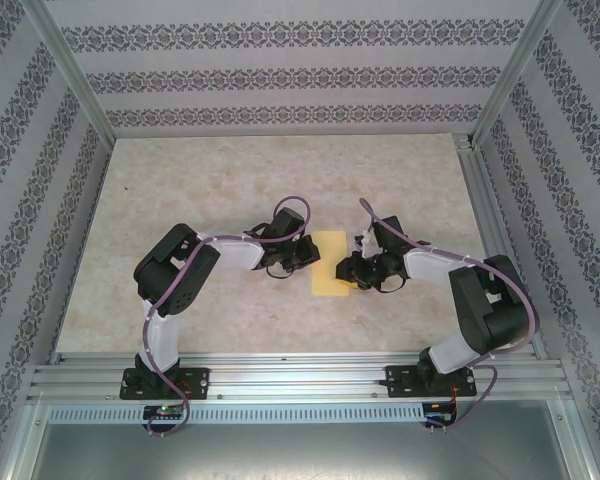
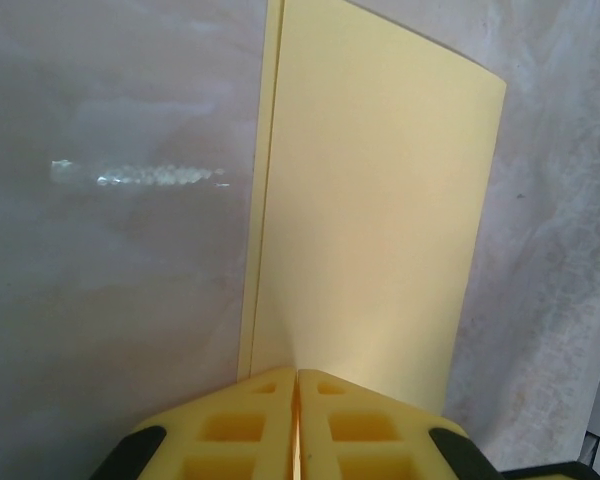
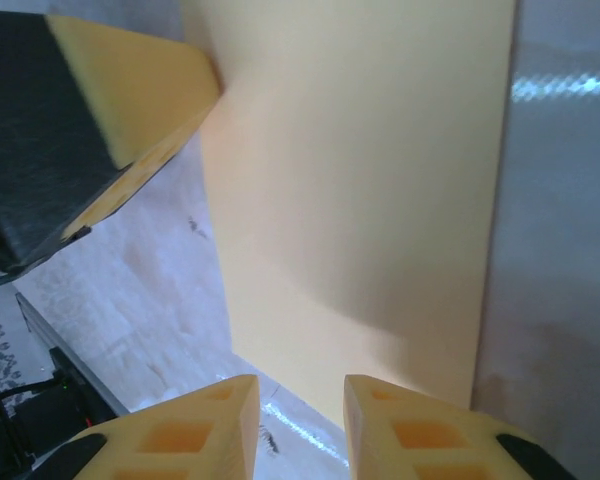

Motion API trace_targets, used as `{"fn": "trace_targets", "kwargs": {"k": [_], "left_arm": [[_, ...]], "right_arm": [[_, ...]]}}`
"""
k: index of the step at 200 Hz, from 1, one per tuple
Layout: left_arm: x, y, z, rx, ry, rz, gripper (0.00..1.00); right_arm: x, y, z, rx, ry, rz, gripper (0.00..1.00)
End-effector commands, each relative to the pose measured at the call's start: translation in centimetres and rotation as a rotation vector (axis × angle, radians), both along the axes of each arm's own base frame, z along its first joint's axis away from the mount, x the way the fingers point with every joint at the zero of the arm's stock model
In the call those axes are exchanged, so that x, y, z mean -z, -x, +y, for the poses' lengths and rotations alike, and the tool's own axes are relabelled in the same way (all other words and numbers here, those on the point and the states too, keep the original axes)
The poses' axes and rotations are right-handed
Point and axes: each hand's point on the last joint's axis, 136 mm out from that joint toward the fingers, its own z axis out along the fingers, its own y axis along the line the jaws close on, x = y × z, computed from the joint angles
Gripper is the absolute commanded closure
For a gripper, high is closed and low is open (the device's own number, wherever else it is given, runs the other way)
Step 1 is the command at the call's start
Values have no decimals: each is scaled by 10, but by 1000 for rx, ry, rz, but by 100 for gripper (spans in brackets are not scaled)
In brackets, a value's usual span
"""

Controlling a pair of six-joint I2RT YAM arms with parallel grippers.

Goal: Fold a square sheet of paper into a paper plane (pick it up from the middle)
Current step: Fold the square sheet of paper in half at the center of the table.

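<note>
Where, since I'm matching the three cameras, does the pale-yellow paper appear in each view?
Top external: the paper lies mid-table, between the left gripper and the right gripper.
Left wrist: the paper takes the centre and right, running up from the shut left gripper.
Right wrist: the paper takes the upper centre and right, above the open right gripper.
Shared landmark: the left gripper at the paper's edge, upper left in the right wrist view.

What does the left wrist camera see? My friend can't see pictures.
A folded pale-yellow paper rests on a pale marbled table, one layer peeking out along its left side. The left end effector, yellow fingers shut together, pinches its near edge.
</note>
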Motion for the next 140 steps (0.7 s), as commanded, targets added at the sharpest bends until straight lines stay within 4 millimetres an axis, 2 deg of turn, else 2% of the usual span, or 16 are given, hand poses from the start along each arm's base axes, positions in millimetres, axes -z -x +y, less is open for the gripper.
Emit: {"fn": "trace_targets", "kwargs": {"k": [1, 24, 37, 60, 101, 118, 140], "left_arm": [[22, 21, 6, 42, -76, 66, 88], [22, 20, 6, 42, -76, 66, 88], [22, 20, 6, 43, -77, 65, 88], [23, 22, 6, 43, -79, 67, 88], [23, 21, 6, 43, -78, 65, 88], [23, 21, 6, 42, -77, 66, 88], [23, 22, 5, 44, -74, 67, 88]], "right_arm": [[8, 12, 3, 0, -14, 28, 71], [36, 25, -5, 13, 42, 98, 71], [43, 29, -8, 12, 66, 112, 71], [34, 30, -9, 7, 75, 100, 71], [2, 22, -5, -11, 75, 34, 71], [7, 23, -6, -21, 85, 42, 70], [24, 24, -11, -19, 131, 71, 70]]}}
